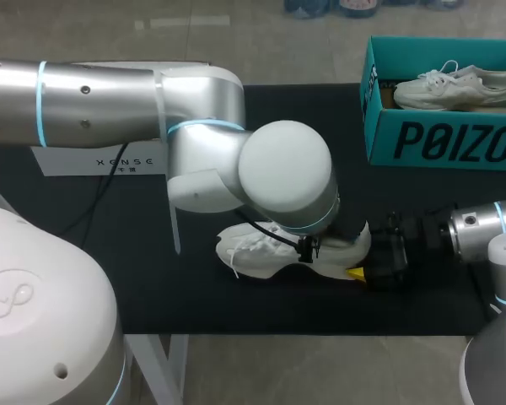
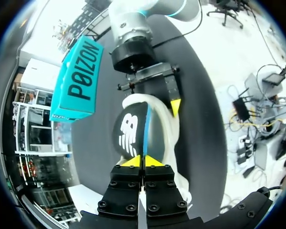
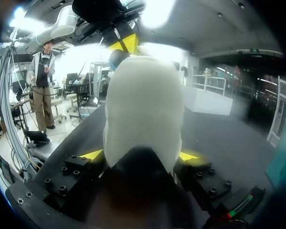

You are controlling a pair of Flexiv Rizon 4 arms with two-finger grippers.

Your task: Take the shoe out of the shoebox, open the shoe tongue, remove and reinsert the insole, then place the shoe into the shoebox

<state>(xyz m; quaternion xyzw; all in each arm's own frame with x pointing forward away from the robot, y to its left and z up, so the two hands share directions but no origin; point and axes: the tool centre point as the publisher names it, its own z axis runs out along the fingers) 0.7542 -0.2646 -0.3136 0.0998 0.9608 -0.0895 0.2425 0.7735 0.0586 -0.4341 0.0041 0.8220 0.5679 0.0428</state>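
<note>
A white shoe (image 1: 261, 253) stands upright on the black mat, toe toward my left. My right gripper (image 3: 140, 155) is shut on its heel (image 3: 143, 105), one yellow tip on each side. My left arm comes in over the shoe, and its wrist hides the shoe's opening in the head view. In the left wrist view, my left gripper (image 2: 143, 161) is shut on the edge of the black insole (image 2: 131, 133), which has a white logo and stands partly out of the shoe (image 2: 175, 138). The teal shoebox (image 1: 438, 139) stands open at the far right.
A second white shoe (image 1: 455, 87) lies inside the shoebox. A white card (image 1: 101, 160) sits on the mat under my left arm, with a dark cable beside it. Bare mat (image 1: 135, 278) stretches to the left of the shoe.
</note>
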